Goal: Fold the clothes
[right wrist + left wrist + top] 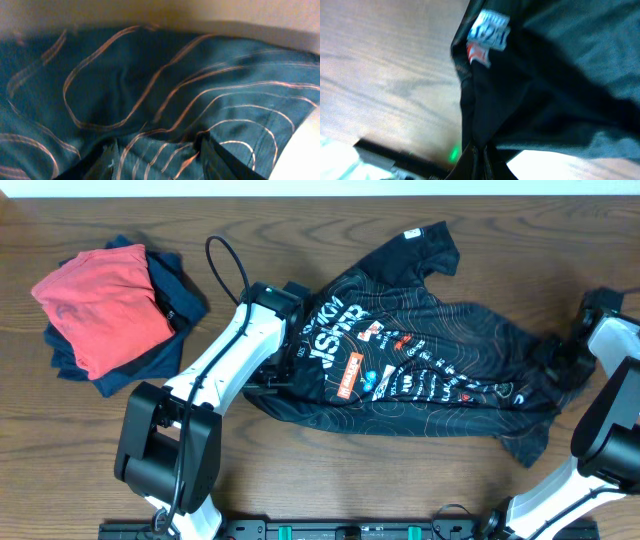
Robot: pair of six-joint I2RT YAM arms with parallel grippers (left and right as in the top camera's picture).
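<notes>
The wooden table bears the black jersey and a folded stack.

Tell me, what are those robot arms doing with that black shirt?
Two robot arms are working on a black jersey that lies rumpled on the wooden table, not yet folded. The left end effector is shut on the jersey's edge near the lettering. The right end effector is down on the cloth at the other end; whether it grips is unclear. A red garment sits folded on navy ones off to the side.
</notes>
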